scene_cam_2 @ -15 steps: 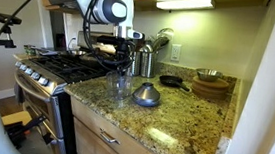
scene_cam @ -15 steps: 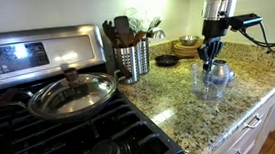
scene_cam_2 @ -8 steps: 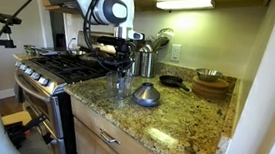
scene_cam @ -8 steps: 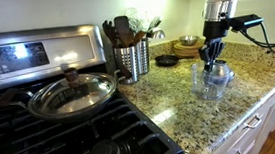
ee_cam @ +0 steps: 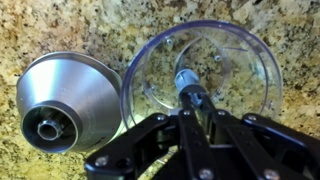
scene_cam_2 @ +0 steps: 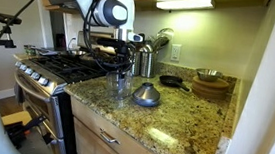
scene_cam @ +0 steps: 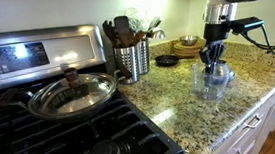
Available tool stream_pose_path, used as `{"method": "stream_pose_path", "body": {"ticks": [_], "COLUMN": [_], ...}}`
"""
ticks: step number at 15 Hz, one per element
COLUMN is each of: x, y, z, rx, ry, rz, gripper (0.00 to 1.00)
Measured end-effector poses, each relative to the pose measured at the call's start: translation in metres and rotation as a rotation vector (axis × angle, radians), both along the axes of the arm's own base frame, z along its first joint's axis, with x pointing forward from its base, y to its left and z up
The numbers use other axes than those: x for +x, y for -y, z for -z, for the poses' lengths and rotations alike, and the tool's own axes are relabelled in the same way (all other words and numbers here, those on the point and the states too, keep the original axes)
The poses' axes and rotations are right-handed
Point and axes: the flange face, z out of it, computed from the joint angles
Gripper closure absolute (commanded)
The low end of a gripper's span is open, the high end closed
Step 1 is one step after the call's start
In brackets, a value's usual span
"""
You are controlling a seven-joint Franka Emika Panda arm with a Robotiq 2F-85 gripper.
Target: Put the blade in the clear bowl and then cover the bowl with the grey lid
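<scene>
The jaws stand narrow, pinched on the top of the blade point(ee_cam: 187, 82), a slim grey spindle with a ribbed, darker cap. The gripper point(ee_cam: 190, 112), black and angular, reaches down over the bowl point(ee_cam: 150, 55), and the blade stands upright at the middle of it. The bowl is clear plastic, round and nearly straight-walled, standing on the speckled granite counter point(ee_cam: 60, 25). Just beside it, rims nearly touching, sits the lid point(ee_cam: 65, 100), a smooth grey dome rising to a dark, hollow central knob. In both exterior views the gripper point(scene_cam: 214, 58) point(scene_cam_2: 124, 64) hangs straight above the bowl point(scene_cam: 206, 84) point(scene_cam_2: 119, 88).
</scene>
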Motion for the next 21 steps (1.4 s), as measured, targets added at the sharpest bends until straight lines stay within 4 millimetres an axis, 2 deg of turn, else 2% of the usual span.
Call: {"method": "stream_pose_path", "body": {"ticks": [5,6,8,16,18,21], "x": [0.001,0.001,0.001,-0.003,-0.003,-0.004], "y": [0.002,0.002,0.002,0.002,0.002,0.002], "z": [0.006,0.006,0.006,0.008,0.002,-0.018], "rx": [0.015,0.015,0.015,0.014,0.013,0.009], "ry": [-0.003,-0.003,-0.003,-0.01,0.001,0.031], "rz": [-0.012,-0.014,-0.016,-0.018,-0.02,-0.023], "gripper": [0.93,0.63,0.57,0.05,0.0,0.0]}}
